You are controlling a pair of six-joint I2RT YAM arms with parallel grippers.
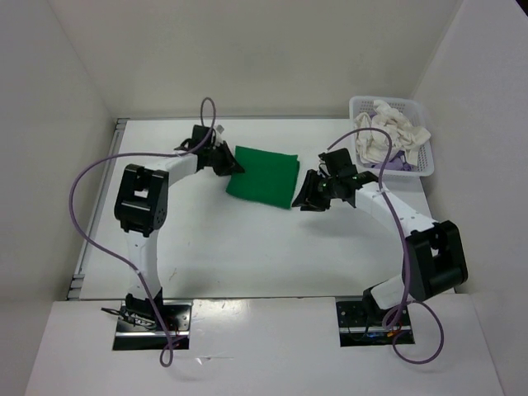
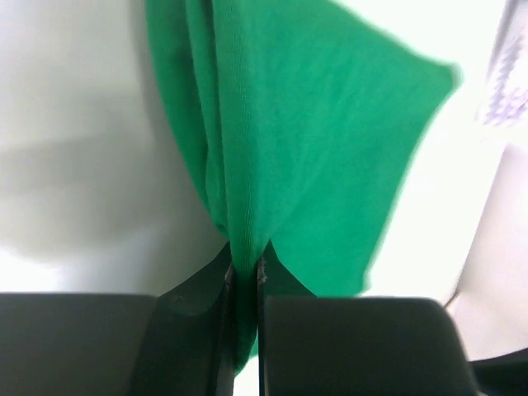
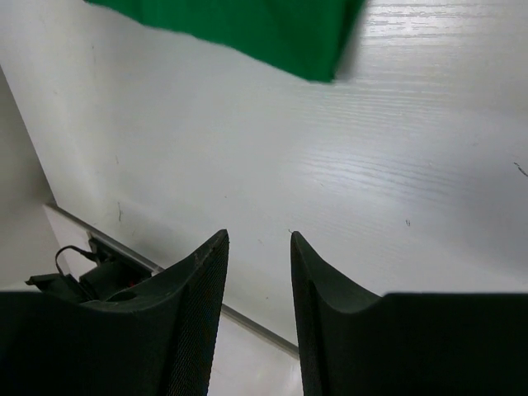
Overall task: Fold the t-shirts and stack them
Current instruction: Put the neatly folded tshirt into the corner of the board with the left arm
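A bright green t-shirt (image 1: 264,176) lies folded in a rough square at the middle back of the table. My left gripper (image 1: 233,164) is at its left edge, shut on a bunched fold of the green t-shirt (image 2: 280,140) that runs down between the jaws. My right gripper (image 1: 307,200) hovers just off the shirt's right corner, open and holding nothing. In the right wrist view only a corner of the green t-shirt (image 3: 247,29) shows, well beyond the fingers (image 3: 194,297). A white-cream t-shirt (image 1: 392,128) lies crumpled in the basket, with a bit of light purple t-shirt (image 1: 394,164) under it.
A white plastic lattice basket (image 1: 428,163) stands at the back right corner. White walls enclose the table on the left, back and right. The table's front edge and a cable (image 3: 66,256) show behind the right fingers.
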